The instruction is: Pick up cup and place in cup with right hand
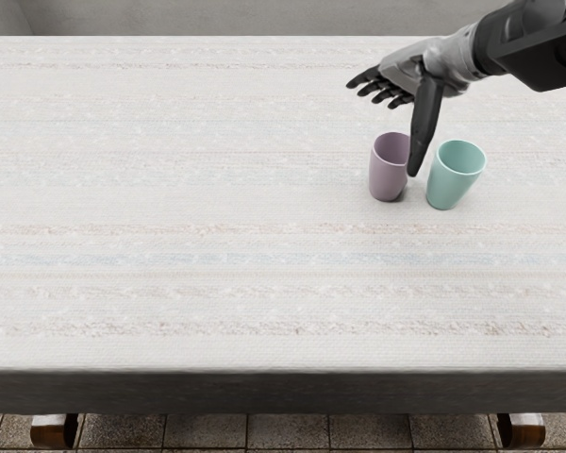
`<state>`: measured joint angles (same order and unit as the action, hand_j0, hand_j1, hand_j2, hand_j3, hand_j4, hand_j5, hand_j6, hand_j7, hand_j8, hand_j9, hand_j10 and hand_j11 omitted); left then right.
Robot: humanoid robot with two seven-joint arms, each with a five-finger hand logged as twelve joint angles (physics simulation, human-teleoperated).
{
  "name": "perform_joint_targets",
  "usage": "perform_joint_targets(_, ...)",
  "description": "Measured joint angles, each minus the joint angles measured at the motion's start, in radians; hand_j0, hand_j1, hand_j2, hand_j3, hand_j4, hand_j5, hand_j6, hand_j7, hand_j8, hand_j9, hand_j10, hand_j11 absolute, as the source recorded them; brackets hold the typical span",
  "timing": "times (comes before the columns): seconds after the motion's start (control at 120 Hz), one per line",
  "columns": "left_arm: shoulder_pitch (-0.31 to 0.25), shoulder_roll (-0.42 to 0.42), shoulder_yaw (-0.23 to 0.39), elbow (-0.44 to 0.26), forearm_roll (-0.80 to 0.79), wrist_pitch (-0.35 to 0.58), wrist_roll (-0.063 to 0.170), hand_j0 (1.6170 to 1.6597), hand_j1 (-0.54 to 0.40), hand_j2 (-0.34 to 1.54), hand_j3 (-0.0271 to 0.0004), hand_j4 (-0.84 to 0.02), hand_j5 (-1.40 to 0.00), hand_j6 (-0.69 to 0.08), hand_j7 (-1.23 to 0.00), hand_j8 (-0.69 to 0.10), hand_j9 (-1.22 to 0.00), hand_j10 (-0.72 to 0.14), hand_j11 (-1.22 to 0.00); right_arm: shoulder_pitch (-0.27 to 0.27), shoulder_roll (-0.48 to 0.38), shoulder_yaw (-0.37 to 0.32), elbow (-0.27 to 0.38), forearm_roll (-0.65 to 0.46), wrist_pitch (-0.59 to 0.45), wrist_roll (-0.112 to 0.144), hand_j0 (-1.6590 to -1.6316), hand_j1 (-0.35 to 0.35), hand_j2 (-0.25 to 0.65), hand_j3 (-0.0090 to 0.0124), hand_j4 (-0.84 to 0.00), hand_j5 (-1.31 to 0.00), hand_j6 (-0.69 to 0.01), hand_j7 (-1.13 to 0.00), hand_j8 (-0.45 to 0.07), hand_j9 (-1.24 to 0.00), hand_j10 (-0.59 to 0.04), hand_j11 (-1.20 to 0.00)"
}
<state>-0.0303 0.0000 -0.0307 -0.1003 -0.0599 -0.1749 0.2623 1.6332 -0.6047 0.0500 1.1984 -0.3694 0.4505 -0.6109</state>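
Pale striped table [189, 198] carries two upright cups at right, toward the far side: purple cup [387, 179], then green cup [445, 189] just right of it, apart; above their far side hangs the right hand [410, 75], fingers spread, holding nothing, thumb pointing down

Left cup [387, 179] just beside right cup [452, 187] (both on table [189, 198])

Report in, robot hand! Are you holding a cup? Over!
Right hand open, empty. Left hand not in view. Purple cup and teal cup upright, apart. In this view, right thumb hangs between them. Over.
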Motion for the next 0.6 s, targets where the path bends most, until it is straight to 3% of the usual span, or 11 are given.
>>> perform_joint_targets(0.408,0.0,0.0,0.0,0.0,0.0,0.0,0.0,1.6581,0.349,0.0,0.0,0.0,0.0,-0.001,0.0,-0.001,0.0,0.0,0.0,0.021,0.109,-0.214,-0.019,-0.079,-0.255,0.0,-1.6581,-0.349,0.0,0.0,-0.002,0.0,-0.003,0.0,-0.003,0.0,-0.002,0.0)
perform_joint_targets(0.6,-0.002,0.0,0.0,0.0,0.0,0.0,0.0,1.6581,0.349,0.0,0.0,0.0,0.0,-0.001,0.0,-0.001,0.0,0.0,0.0,0.008,0.176,-0.252,-0.06,-0.095,-0.353,0.0,-1.6581,-0.31,-0.006,0.0,-0.035,-0.04,-0.036,-0.04,-0.035,-0.04,-0.034,-0.04)
